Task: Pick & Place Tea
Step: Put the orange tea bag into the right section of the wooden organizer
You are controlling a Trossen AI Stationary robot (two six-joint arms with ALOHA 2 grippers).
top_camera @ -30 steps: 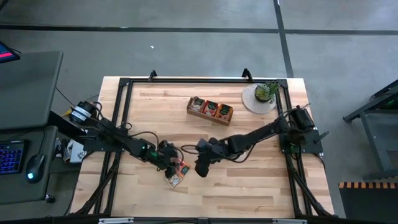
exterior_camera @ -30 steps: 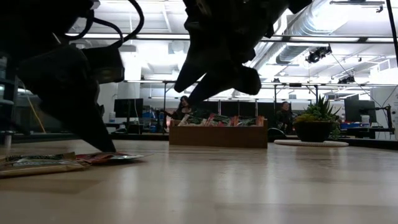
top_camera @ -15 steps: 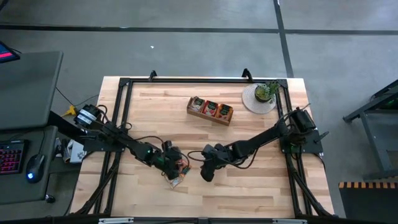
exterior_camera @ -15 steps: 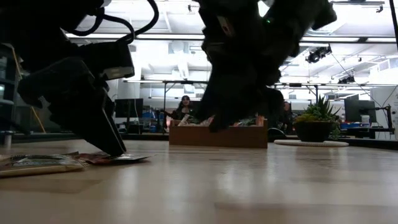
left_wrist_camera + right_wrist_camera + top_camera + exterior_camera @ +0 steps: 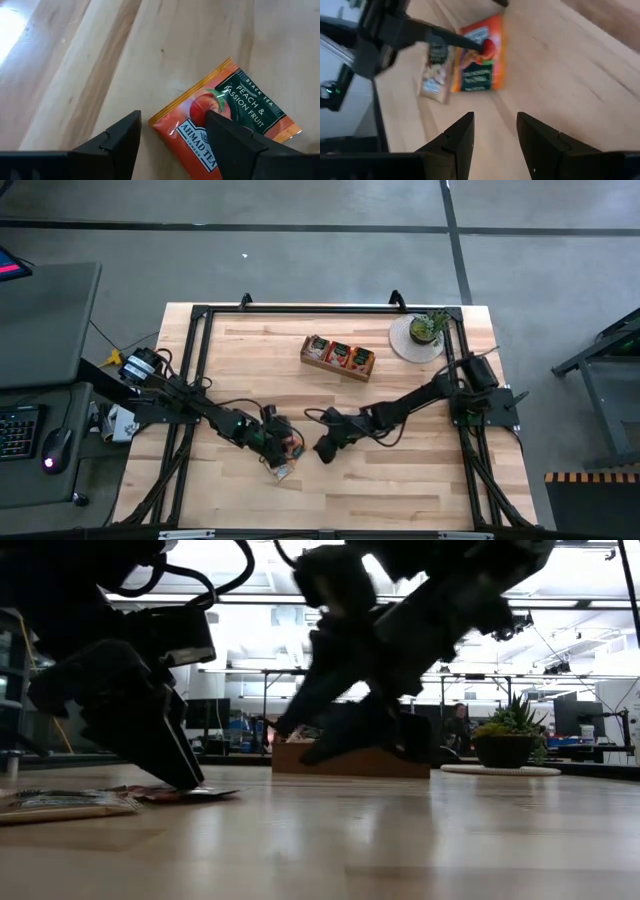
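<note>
The pale wooden butcher-block table (image 5: pixel 400 480) carries a long brown wooden tray (image 5: pixel 338 357) at its far middle. The left gripper (image 5: pixel 172 132), about half open, presses one finger (image 5: pixel 227 135) on a flat red-orange tea sachet (image 5: pixel 225 125) near centre-left. The right gripper (image 5: pixel 495 131), half-open and empty, hovers just right. A pale grey-green sachet (image 5: pixel 434 70) lies beside.

- Left arm: extended from the left edge toward mid-surface, wrist pitched down steeply.
- Left end effector (image 5: pixel 281 452): fingers (image 5: pixel 118 135) about half open, tips lowered to the surface (image 5: pixel 400 490), one finger tip resting on a red-orange sachet (image 5: pixel 225 125).
- Right arm: stretched low from the right edge toward centre, forearm nearly level.
- Right end effector (image 5: pixel 322 448): just beside the left one, fingers (image 5: pixel 460 135) parted, nothing between them, raised clear of the surface.
</note>
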